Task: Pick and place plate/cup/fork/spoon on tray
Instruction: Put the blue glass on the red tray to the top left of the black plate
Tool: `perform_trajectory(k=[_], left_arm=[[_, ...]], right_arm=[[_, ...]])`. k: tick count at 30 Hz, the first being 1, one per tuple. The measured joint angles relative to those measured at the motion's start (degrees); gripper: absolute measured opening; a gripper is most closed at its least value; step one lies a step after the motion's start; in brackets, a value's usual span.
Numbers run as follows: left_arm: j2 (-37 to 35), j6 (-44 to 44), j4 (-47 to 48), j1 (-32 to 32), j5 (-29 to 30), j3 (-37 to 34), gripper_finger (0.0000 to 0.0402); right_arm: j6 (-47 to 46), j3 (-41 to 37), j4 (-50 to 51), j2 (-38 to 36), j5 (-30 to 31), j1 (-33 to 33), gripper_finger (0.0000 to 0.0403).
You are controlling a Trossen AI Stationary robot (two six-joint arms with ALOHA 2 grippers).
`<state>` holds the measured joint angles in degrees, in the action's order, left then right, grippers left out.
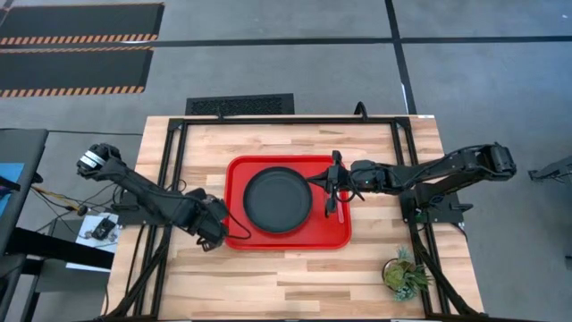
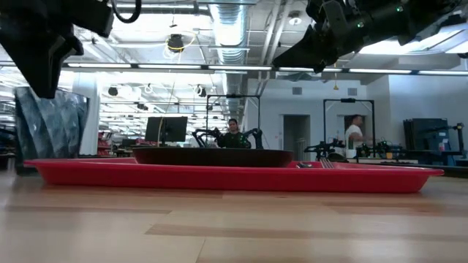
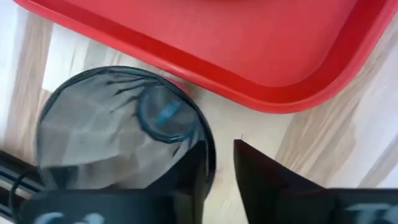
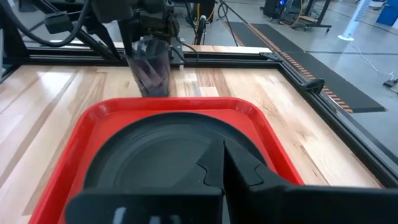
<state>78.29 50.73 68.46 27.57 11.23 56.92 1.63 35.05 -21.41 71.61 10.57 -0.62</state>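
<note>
Beside the tray [image 1: 335, 234], left pincer [image 4: 149, 28] open around cup's rim, no readable writing

The wooden table [image 1: 295, 277], pale butcher-block planks inside a black metal frame, carries the red tray [image 1: 335, 234] near its middle. A small potted plant [image 1: 404, 275] stands on the wood at about four o'clock from the tray (well apart from it, near the table's edge). The cup [image 4: 151, 70] stands on the wood just beside the tray's left edge at about nine o'clock.
</note>
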Motion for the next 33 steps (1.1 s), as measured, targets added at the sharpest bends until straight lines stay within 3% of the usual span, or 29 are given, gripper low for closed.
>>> perform_trajectory(k=[7,14,21,33], left_arm=[[-0.03,-1.76,5.03,0.00,1.57,3.37,0.0112],[-1.59,-1.23,8.42,3.03,8.13,5.92,0.0118],[-6.51,3.10,3.40,7.30,9.02,1.61,0.0105],[-6.71,0.75,-1.50,7.76,7.47,-7.79,0.0149]], right_arm=[[-0.07,0.00,-0.10,0.00,0.00,0.00,0.0015],[-0.10,0.00,-0.08,0.00,0.01,0.00,0.0017],[-0.09,0.00,0.18,0.00,0.01,0.00,0.0014],[-0.11,0.00,0.14,0.00,0.01,0.00,0.0014]])
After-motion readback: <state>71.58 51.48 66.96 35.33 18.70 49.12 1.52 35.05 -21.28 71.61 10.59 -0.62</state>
